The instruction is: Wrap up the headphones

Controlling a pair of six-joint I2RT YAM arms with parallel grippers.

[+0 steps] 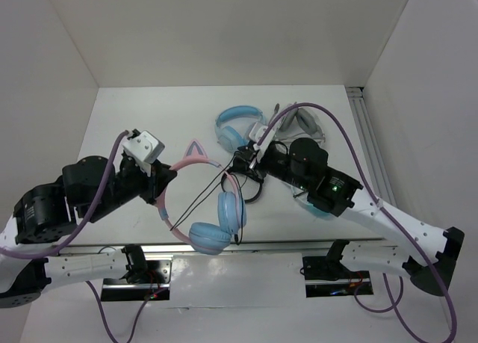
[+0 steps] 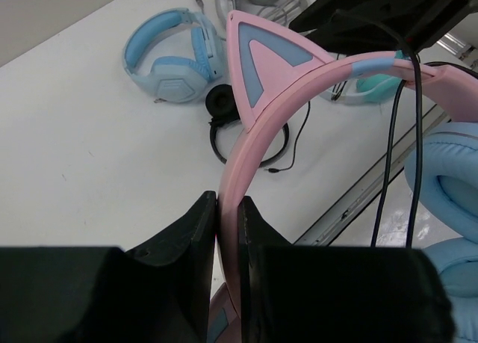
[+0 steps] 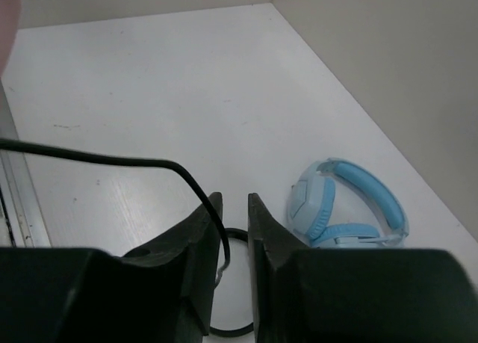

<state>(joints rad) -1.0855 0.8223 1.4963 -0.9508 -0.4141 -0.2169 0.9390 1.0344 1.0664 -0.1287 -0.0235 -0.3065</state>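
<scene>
Holding the headphones (image 1: pixel 210 237) on the arms' side of the all-blue pair (image 1: pixel 231 130), our left pincer (image 2: pixel 228 205) was clenched on the pink headband (image 2: pixel 258 134); our right pincer (image 3: pixel 235 201) stood slightly released around the cable (image 3: pixel 112 159), which we judged needed steady tension.

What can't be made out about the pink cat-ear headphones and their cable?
Right wrist view: whether the right gripper pinches the thin black cable; its fingers hide the contact.
Top view: the teal headphones, nearly all under the right arm.
Left wrist view: the pink cat-ear headphones' light blue ear cups, cut by the right edge.
</scene>
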